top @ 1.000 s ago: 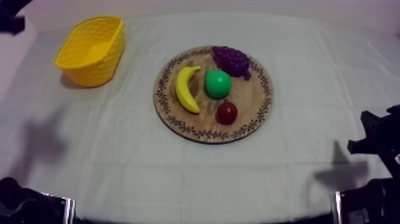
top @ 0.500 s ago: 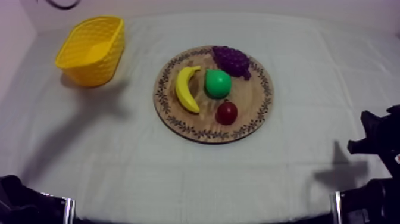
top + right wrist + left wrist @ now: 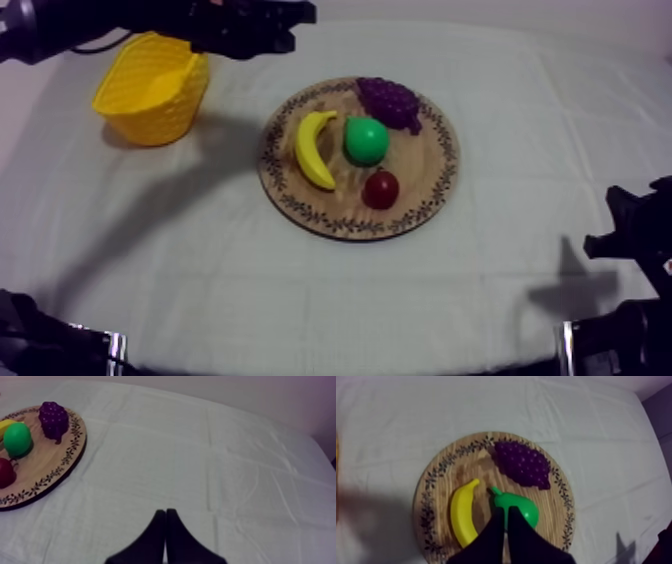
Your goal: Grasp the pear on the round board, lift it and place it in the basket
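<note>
The pear (image 3: 366, 140) is lying on the board (image 3: 430, 185) beside the banana (image 3: 313, 150). The left claw (image 3: 505, 511) is hovering high, pointing toward it, closed on nothing. The right claw (image 3: 165, 512) is sitting closed, empty, over the tabletop (image 3: 225, 466).

The left hand (image 3: 505, 511) is two matte black fingers, flat-sided, tapering together into one narrow wedge with a thin seam down the middle. The right hand (image 3: 165, 512) has the same build, the same black and the same seam. From above, the left arm (image 3: 230, 25) is a chunky, segmented black body, while the right arm (image 3: 635, 240) is blocky black with angular edges.
</note>
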Motion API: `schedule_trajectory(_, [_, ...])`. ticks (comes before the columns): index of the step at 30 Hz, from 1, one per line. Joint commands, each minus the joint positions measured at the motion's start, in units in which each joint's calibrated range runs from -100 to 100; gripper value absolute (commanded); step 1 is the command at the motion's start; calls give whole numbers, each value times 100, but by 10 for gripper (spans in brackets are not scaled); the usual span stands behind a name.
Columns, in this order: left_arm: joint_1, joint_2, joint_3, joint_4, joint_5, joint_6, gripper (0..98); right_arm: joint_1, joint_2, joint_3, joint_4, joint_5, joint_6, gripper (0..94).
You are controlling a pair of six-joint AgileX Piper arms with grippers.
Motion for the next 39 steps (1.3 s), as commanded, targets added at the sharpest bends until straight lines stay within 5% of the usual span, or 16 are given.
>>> schedule_trajectory(1, [21,57,3,16,-48,27,94,-1,-2,4,0,-2,2,3])
schedule_trajectory(6, [82,98,19,27,-172,57,684,-1,-2,4,0,-2,2,3])
schedule_trajectory(9, [116,85,86,21,-226,117,821,-1,-2,4,0,-2,2,3])
schedule_trajectory(23, [465,642,-171,13,-121,551,901,-1,-2,4,0,-2,2,3])
schedule_trajectory(29, [534,1448,-904,57,447,668,859,-1,-2,4,0,-2,2,3])
schedule_trajectory(39, [545,2694,-2346,391,1927,662,833,-1,-2,4,0,-2,2,3])
